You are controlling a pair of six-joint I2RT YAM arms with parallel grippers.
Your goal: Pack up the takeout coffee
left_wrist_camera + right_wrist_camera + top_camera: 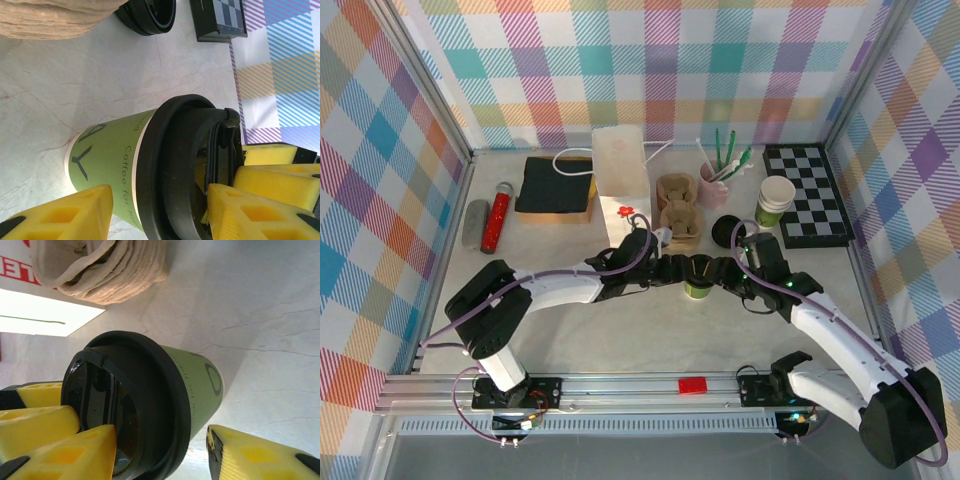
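The takeout coffee (pixel 698 287) is a short green cup with a black lid, standing on the table in front of the arms. My left gripper (pixel 675 272) reaches it from the left and my right gripper (pixel 722 272) from the right. In the left wrist view the cup (pixel 115 160) lies between my left gripper's (pixel 160 210) yellow fingers, one by its green side, one by the lid. In the right wrist view the cup (pixel 195 385) sits within my right gripper (pixel 160 452), with a gap beside one finger (pixel 250 455). Both jaws stand apart.
A white paper bag (pixel 622 175) stands behind the cup, next to a pulp cup carrier (pixel 678 210). A loose black lid (pixel 728 232), a lidless green cup (pixel 776 200) and a chessboard (pixel 807 195) are at the back right. A red can (pixel 498 215) lies at the left.
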